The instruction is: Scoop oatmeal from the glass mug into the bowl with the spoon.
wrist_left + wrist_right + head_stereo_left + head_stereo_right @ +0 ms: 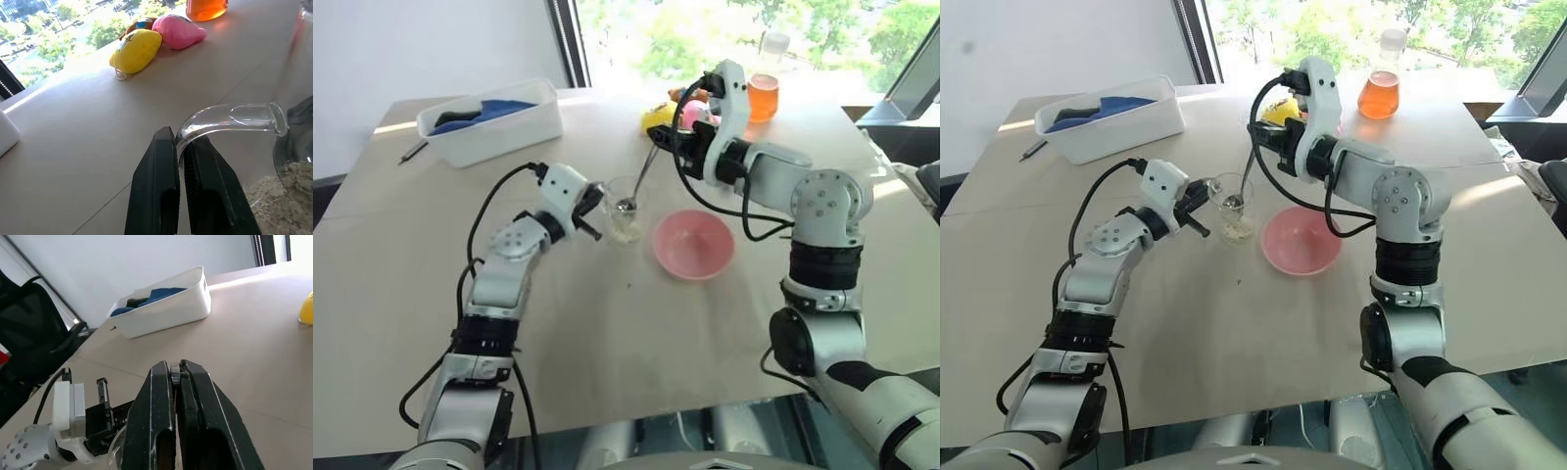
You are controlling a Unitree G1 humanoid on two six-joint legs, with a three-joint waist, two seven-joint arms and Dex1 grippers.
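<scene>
While my left gripper is clamping the clear handle of the mug, my right gripper is pinching the top of the spoon. Seen from my head, the spoon's long axis is slanting down from that gripper, away from the windows, with its small oval end sitting inside the mug. One pink bowl, round and shallow, is lying just beside the mug on the pale table. One white tub and one pen are close together, and one flask of orange liquid is standing well apart.

Along my left wrist, my two black fingers are closing together on the curved glass handle. Beige flaky oatmeal is lying in the mug's bottom. One yellow soft toy and one pink one are touching each other farther off.

Along my right wrist, my fingers are squeezing the thin silver handle, and the tub of blue cloth is showing beyond.
</scene>
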